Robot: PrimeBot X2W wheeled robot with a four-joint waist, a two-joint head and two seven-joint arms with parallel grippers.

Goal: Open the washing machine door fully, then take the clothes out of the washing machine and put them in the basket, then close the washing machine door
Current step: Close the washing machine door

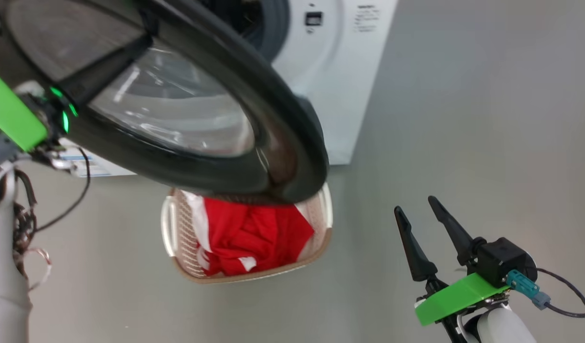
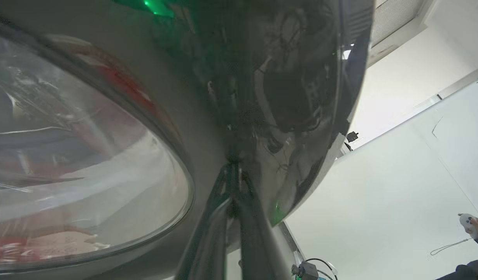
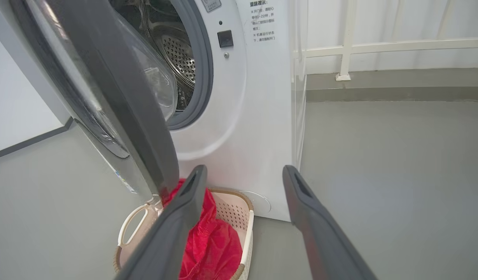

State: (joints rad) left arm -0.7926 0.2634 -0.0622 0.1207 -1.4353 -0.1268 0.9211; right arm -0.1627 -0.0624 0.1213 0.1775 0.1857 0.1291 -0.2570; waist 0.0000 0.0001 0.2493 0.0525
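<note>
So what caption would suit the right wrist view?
Open right gripper faces the washing machine, the washing machine door partly open, red clothes lying in the basket.

Red clothes (image 1: 254, 238) with white patches; cream basket (image 1: 178, 238), hole-dotted, brown-rimmed; glossy black door (image 1: 282, 119); white washing machine (image 1: 340, 95) with grey ring (image 3: 205, 77); plain grey floor (image 1: 463, 119).

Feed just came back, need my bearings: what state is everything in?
door: part open, over the basket.
washing machine: no clothes seen in drum.
clothes: piled in the basket.
basket: on the floor, holding clothes.
left gripper: shut, tips against door rim.
right gripper: open, empty.
</note>
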